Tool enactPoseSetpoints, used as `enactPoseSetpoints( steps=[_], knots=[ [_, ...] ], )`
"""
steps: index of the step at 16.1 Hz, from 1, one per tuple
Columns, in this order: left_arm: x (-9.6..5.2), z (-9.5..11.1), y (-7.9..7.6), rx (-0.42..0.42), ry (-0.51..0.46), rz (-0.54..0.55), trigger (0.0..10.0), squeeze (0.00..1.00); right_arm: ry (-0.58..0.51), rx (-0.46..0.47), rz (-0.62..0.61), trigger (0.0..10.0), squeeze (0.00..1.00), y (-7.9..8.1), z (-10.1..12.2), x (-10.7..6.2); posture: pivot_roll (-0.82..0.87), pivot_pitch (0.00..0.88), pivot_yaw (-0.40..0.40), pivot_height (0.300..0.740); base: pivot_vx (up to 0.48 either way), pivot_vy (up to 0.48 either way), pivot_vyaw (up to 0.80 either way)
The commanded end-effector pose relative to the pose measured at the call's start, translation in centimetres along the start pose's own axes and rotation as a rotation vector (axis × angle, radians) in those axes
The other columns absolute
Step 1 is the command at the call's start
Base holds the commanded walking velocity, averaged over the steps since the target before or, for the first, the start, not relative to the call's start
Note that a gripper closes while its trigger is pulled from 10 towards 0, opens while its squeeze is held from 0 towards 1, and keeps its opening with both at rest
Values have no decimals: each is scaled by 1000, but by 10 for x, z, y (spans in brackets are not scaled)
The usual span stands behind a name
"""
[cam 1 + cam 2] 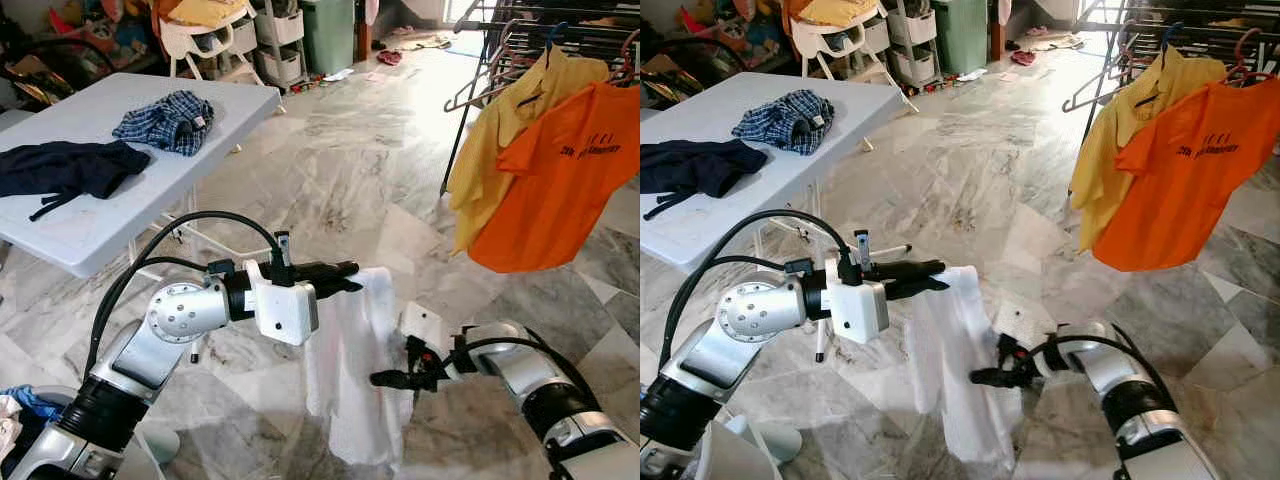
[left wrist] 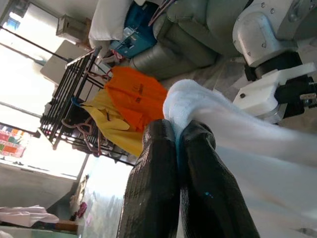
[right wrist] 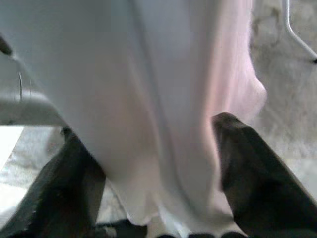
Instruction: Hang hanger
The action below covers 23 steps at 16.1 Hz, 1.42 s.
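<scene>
Well short of the black metal drying rack [image 1: 560, 20], which stands ahead and to the robot's right, the left tool [image 1: 345, 277] pinches the top fold of a white cloth garment [image 1: 350, 380], its fingers [image 2: 163, 183] pressed together on the fabric. The garment hangs straight down, long axis vertical. The right tool [image 1: 385, 379], spread, has its fingers either side of the hanging cloth lower down and is the nearer arm to the rack, where an orange T-shirt [image 1: 560, 180] and a yellow shirt [image 1: 500, 130] already hang. No hanger can be made out inside the garment.
</scene>
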<state>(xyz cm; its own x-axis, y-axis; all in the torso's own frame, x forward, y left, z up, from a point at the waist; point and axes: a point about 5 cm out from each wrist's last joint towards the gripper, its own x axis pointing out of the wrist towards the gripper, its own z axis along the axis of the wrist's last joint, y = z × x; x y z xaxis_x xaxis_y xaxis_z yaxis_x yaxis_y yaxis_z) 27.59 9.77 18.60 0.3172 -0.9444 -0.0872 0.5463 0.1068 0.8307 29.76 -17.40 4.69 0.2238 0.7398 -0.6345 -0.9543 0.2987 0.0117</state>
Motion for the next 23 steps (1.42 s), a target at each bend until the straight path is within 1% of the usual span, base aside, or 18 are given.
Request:
enactPoseSetpoints(
  steps=[1,3,7,8,9,11,13,14,16,18,19,20,22,23],
  knots=[
    [-5,3,5,14,-8,14,10000,0,12,-25,-12,0,0,-3,3,-2,49,27,86,740,0,0,0],
    [-6,1,5,12,3,13,10000,0,49,-22,-60,0,0,-7,-5,-8,47,28,87,740,0,0,0],
    [-6,0,5,10,8,15,10000,0,42,-35,-180,0,0,-15,-7,-12,42,29,90,740,0,0,0],
    [-6,-1,5,8,9,15,10000,0,40,-43,-236,0,0,-18,-6,-13,42,30,90,740,0,0,0],
    [-6,-1,4,7,10,16,10000,0,41,-50,-333,0,0,-24,-5,-16,41,29,89,740,0,0,0],
    [-6,-1,5,5,12,25,10000,0,14,-28,-460,0,0,-31,-4,-19,42,29,86,740,0,0,0],
    [-7,-1,5,4,15,34,10000,0,8,-15,-550,0,0,-35,-5,-21,43,29,84,740,0,0,0],
    [-7,-2,5,3,18,39,10000,0,-3,5,-620,0,0,-38,-5,-23,43,29,83,740,0,0,0],
    [-8,-2,4,-5,24,49,10000,0,-34,40,-784,0,0,-48,-2,-33,43,32,83,740,0,0,0],
    [-9,-4,1,-14,33,56,10000,0,-74,34,-900,0,0,-56,5,-42,40,34,82,740,0,0,0],
    [-10,-7,-3,-41,50,76,10000,0,-132,29,-1011,0,0,-64,14,-52,32,37,81,740,0,0,0],
    [-10,-11,-11,-81,69,104,10000,0,-222,24,-1091,0,0,-69,26,-63,25,40,79,740,0,0,0],
    [-7,-15,-26,-135,89,126,10000,0,-291,25,-1126,0,0,-72,35,-69,16,41,75,740,0,0,0],
    [-4,-21,-40,-188,111,138,10000,0,-331,10,-1127,0,0,-72,42,-70,2,46,73,740,0,0,0]
  ],
)
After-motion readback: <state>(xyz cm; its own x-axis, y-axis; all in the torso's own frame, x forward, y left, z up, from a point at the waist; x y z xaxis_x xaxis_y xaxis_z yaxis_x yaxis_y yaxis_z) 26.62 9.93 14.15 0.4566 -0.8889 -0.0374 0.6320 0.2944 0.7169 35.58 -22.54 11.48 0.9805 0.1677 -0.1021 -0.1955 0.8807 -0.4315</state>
